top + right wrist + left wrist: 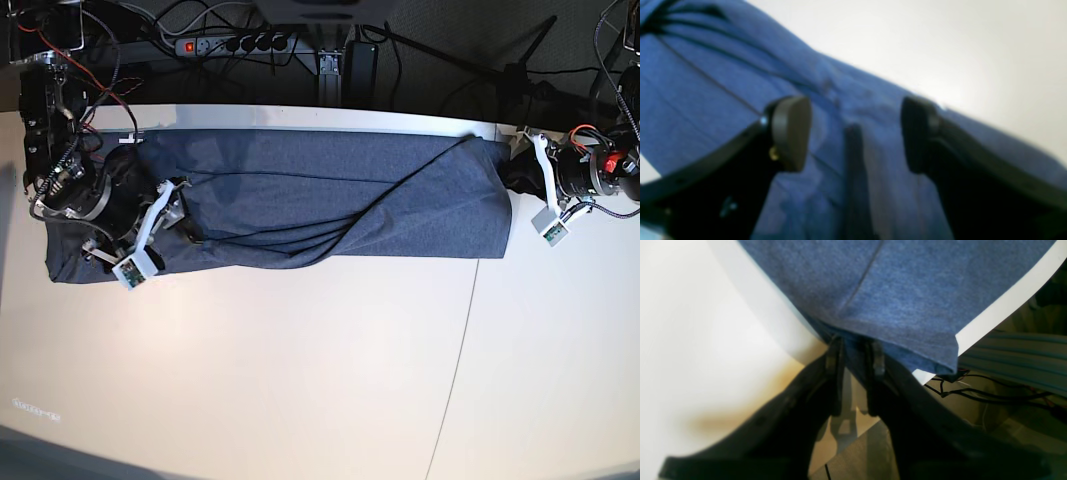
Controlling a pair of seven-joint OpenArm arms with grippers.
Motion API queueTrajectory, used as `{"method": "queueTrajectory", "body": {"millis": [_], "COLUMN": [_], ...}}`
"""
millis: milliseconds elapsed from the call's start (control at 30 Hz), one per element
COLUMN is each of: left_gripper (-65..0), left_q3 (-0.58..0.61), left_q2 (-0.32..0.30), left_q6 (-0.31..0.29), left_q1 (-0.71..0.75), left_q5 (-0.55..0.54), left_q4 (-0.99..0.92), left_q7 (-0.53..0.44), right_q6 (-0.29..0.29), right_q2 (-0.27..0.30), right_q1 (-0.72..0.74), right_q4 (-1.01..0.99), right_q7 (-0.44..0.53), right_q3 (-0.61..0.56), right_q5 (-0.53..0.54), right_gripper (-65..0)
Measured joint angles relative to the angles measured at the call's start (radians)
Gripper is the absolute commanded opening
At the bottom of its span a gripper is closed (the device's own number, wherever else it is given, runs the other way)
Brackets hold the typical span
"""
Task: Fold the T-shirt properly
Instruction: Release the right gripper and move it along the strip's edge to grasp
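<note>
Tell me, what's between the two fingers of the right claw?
Nothing is pinched there. In the right wrist view, the right claw stands open just above the T-shirt, and only wrinkled blue cloth and a dark shadow show through the gap.
</note>
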Motion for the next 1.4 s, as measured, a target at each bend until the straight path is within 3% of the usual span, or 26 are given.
{"method": "queueTrajectory", "body": {"millis": [433,733,800,933,1033,1133,1400], "left_gripper": [-50.7,-50.7,-50.7,-50.7,-50.7,-50.7,-50.7], "left_q3": [0.000,0.000,0.000,0.000,0.000,0.000,0.000], "left_q2": [0.000,0.000,0.000,0.000,0.000,0.000,0.000], "left_q6": [0.000,0.000,0.000,0.000,0.000,0.000,0.000], "left_q1": [0.000,0.000,0.000,0.000,0.000,0.000,0.000], "left_q5": [0.000,0.002,0.001,0.001,0.001,0.001,0.001], "left_q4": [0.000,0.000,0.000,0.000,0.000,0.000,0.000], "left_q7": [0.000,0.000,0.000,0.000,0.000,0.000,0.000], "right_q6": [0.000,0.001,0.000,0.000,0.000,0.000,0.000], "right_q2": [0.005,0.005,0.005,0.005,0.005,0.005,0.005], "right_q1": [0.235,0.292,0.293,0.293,0.293,0.293,0.293], "right_q4": [-0.096,-0.135,-0.135,-0.136,-0.136,-0.136,-0.136], "right_q7": [0.004,0.004,0.005,0.002,0.005,0.026,0.060], "right_q3": [-0.405,-0.493,-0.493,-0.493,-0.493,-0.493,-0.493], "right_q5": [-0.107,-0.105,-0.101,-0.101,-0.101,-0.117,-0.183], "right_gripper": [-22.8,-23.1,-28.7,-52.7,-60.7,-65.0,-65.0]}}
